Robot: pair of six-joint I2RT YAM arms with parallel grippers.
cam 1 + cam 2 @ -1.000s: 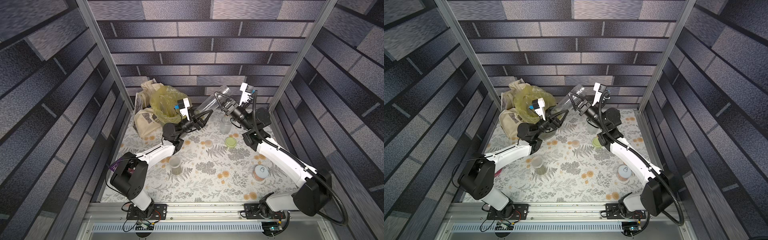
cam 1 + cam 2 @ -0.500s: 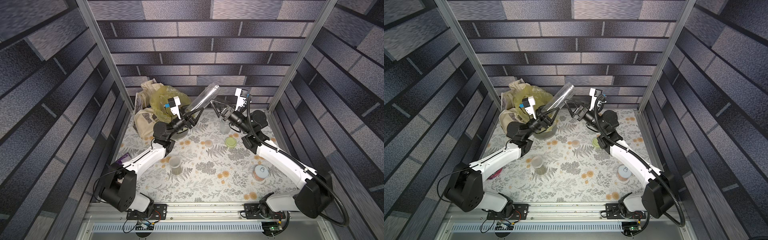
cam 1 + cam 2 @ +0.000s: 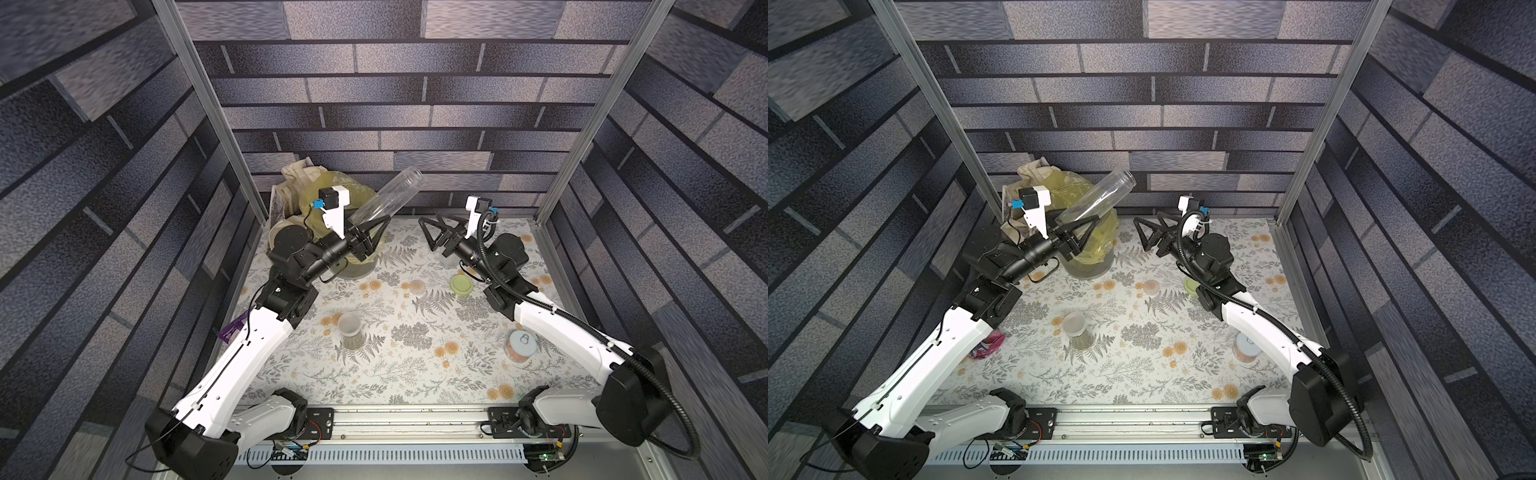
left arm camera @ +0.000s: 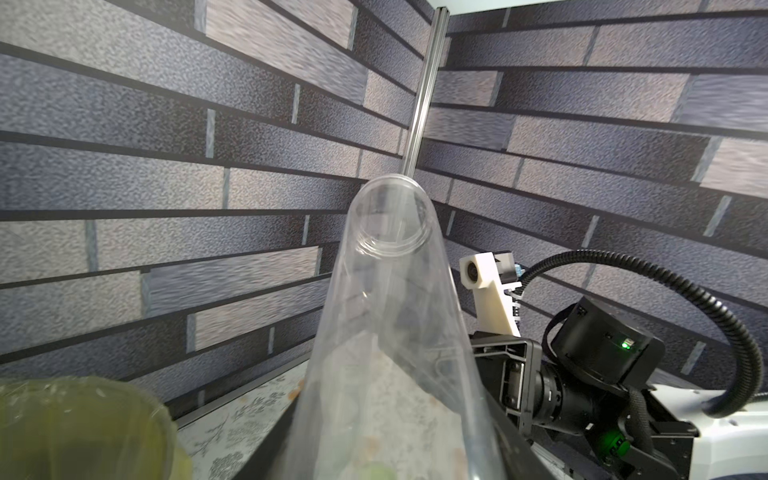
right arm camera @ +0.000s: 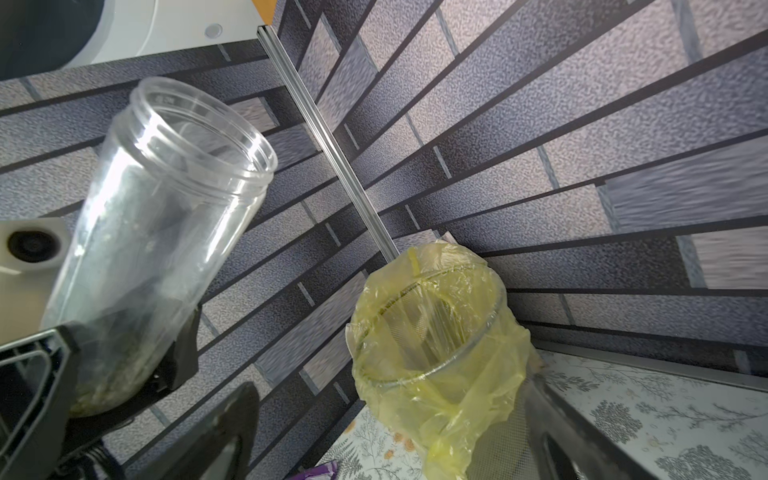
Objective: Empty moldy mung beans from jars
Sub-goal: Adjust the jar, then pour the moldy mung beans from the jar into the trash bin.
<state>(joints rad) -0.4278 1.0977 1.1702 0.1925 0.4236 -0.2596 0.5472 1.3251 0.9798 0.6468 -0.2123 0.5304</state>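
- Brick-pattern walls (image 3: 415, 83) close the cell on three sides, and a fern-print tablecloth (image 3: 395, 374) covers the work surface
- My tall jar (image 3: 386, 199) is in the air at upper centre of both top views, lid off, tilted with its mouth up and to the right; the left gripper (image 3: 376, 226) is clamped on it close to the base
- I see a thin greenish layer, which I take for mung beans (image 5: 104, 390), lying in the base by the jaws; the rest of the jar looks clear
- My right gripper (image 3: 428, 232) hangs right of centre with its jaws spread wide and nothing between them, apart from the jar
- At centre of the cloth the short jar (image 3: 349, 328) stands with more beans in its bottom; a frosted lid (image 3: 417, 286) and a pale green lid (image 3: 461, 285) lie loose to its upper right
- Just below and left of the held jar stands the bin (image 3: 361, 270), lined with a yellow bag (image 5: 436, 324)
- Handling, as I judge it: the jar is light, stiff and smooth-walled, so likely slippery; held this low, its long body levers on the grip, so I would tip it slowly; the beans are loose and should run out in a rush once the mouth drops
- Against a second ago: the right gripper was up by the jar's mouth and has now pulled away and lower, while the left arm has swung the jar leftward in frame, toward the bin
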